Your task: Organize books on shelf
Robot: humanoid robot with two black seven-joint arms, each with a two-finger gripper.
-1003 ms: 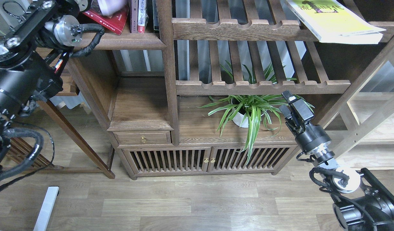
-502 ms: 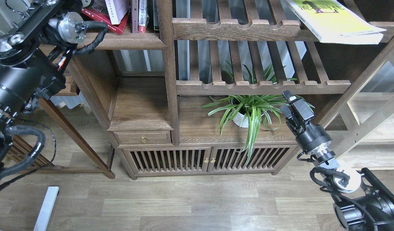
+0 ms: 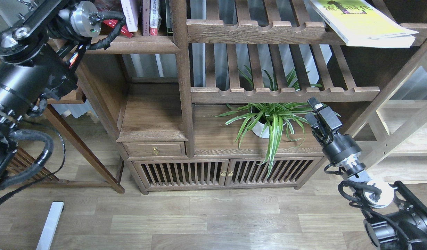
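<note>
Some of the books: white one (image 3: 130,14), red one (image 3: 113,25), yellow-green one (image 3: 362,19)

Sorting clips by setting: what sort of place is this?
Probably a living room or study, perhaps a staged one: a dark-brown wooden bookcase holding a yellow-green book and upright volumes, a potted spider plant, and wood-plank flooring.

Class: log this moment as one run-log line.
left hand: out of view | right hand: empty, by plant | yellow-green book: on notched rack

head view | high, facing forward-down | near shelf (image 3: 154,114)
</note>
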